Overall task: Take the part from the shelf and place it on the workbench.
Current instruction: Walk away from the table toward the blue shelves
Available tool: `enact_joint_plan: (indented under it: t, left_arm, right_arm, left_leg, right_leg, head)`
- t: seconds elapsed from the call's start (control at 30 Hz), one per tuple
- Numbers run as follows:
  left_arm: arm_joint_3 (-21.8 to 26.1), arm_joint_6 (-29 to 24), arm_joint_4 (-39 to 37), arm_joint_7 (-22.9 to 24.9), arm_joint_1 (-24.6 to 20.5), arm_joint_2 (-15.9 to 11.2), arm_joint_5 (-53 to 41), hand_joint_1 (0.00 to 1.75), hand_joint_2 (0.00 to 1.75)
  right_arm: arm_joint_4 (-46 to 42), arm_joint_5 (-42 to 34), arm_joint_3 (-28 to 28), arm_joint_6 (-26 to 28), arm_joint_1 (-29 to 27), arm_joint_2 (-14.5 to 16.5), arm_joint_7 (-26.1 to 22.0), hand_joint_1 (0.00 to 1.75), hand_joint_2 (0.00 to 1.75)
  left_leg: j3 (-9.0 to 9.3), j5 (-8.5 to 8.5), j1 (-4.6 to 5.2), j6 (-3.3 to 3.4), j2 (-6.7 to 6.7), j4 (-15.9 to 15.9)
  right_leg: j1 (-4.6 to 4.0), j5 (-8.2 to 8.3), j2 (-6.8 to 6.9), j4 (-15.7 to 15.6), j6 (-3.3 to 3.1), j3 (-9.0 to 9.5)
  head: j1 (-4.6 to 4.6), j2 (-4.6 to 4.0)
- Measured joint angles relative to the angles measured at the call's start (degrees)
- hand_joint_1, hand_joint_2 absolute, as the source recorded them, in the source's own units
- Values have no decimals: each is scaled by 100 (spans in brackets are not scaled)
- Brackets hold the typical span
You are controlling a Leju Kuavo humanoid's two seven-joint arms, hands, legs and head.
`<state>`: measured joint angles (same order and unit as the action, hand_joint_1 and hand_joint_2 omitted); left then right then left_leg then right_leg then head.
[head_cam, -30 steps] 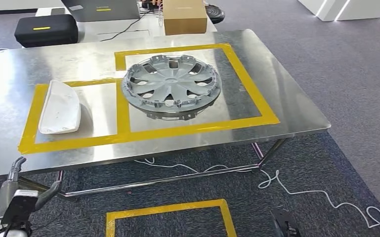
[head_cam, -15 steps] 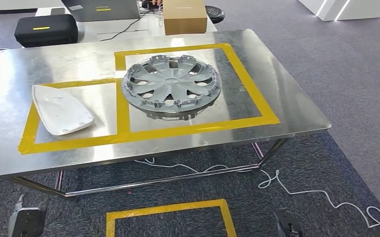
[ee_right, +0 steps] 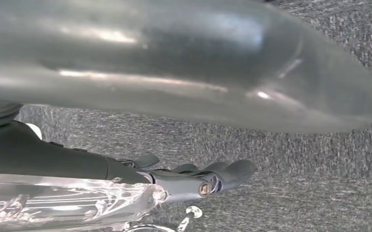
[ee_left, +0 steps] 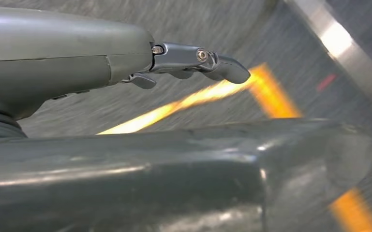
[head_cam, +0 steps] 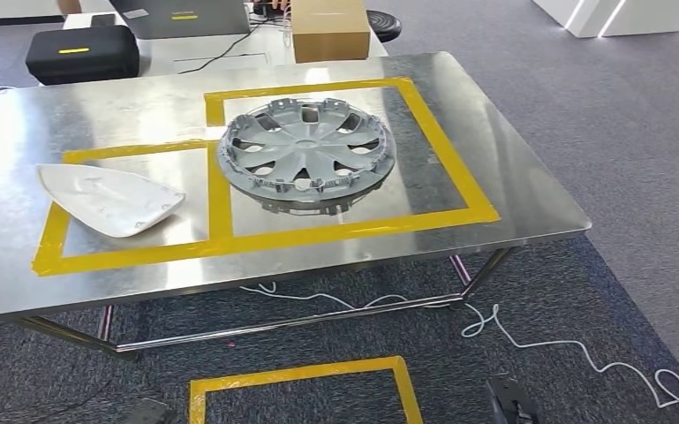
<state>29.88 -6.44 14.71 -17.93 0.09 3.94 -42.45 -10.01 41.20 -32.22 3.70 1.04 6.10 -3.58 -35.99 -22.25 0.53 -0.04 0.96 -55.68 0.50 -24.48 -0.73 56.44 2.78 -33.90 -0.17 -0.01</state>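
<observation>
The white part (head_cam: 110,200), a flat shell with one pointed end, lies on the steel workbench (head_cam: 521,190) across the left yellow-taped square, its tip over the tape's left edge. Nothing touches it. A grey wheel cover (head_cam: 305,155) sits in the larger taped square to its right. In the left wrist view my left hand (ee_left: 67,63) hangs over the carpet with its fingers (ee_left: 198,60) stretched out and nothing in it. My right hand (ee_right: 126,63) hangs the same way in the right wrist view, fingers (ee_right: 213,176) straight, holding nothing.
A yellow tape rectangle (head_cam: 305,375) marks the carpet in front of the workbench. A white cable (head_cam: 530,336) trails over the floor under the table's right end. Behind the workbench stand a cardboard box (head_cam: 329,31) and a black case (head_cam: 79,53).
The white part has swung round on the workbench, its pointed end now to the left. My left hand has moved right along the head view's bottom edge, where a bit of it still shows.
</observation>
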Motion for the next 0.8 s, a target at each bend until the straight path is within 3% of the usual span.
enact_joint_plan:
  t: [0.27, 0.57, 0.8]
  left_arm:
    - [-387, 492, -203, 762, -4, 81, -292, 0, 0]
    - [-602, 545, -246, 906, -32, 144, -470, 0, 0]
    - [-718, 492, -249, 972, -47, 153, -603, 0, 0]
  right_arm:
    - [0, 119, -2, -33, 14, 2, 104, 0, 0]
    - [0, 180, -2, -33, 33, 16, 128, 0, 0]
    - [0, 201, -5, -25, 50, 45, 139, 0, 0]
  left_leg:
    - [2, 0, 0, 0, 0, 0]
    - [4, -7, 3, 5, 0, -1]
    - [11, -41, 28, 45, 0, -21]
  right_leg:
    - [0, 0, 1, 0, 0, 2]
    - [4, -1, 1, -3, 3, 6]
    - [29, -14, 1, -6, 36, 23]
  head:
    - [-1, 1]
    - [1, 1]
    - [-1, 0]
